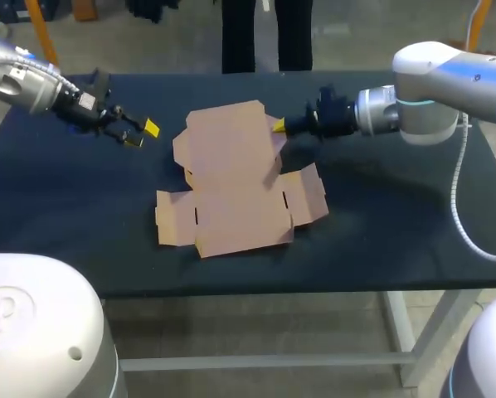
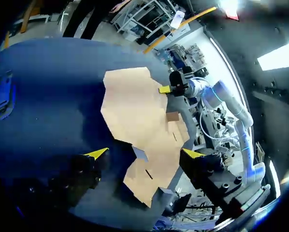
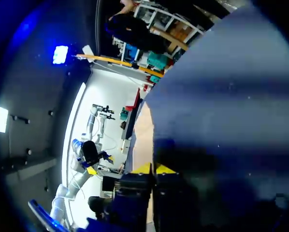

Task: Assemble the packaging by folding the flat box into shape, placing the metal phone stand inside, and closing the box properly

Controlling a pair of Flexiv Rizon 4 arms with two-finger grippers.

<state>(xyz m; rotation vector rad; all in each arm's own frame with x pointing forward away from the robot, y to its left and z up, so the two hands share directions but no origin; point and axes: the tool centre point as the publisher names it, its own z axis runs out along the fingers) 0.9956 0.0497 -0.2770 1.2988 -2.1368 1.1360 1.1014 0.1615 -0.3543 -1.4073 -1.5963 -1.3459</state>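
The cardboard box (image 1: 235,195) lay mostly flat and unfolded on the dark table (image 1: 65,232), near its middle, with side flaps spread out toward the front edge. One panel on the right side of the box looked slightly lifted, casting a shadow on the cardboard below it.

The right gripper (image 1: 279,126) came in from the right and met the box at its far right edge. In the right wrist view its fingers (image 3: 143,169) sat close together, with the cardboard seen edge-on running between them, so they appeared clamped on that edge of the box.

The left gripper (image 1: 143,135) hovered over the bare table to the left of the box, apart from it, its fingers (image 2: 97,153) spread wide and holding nothing
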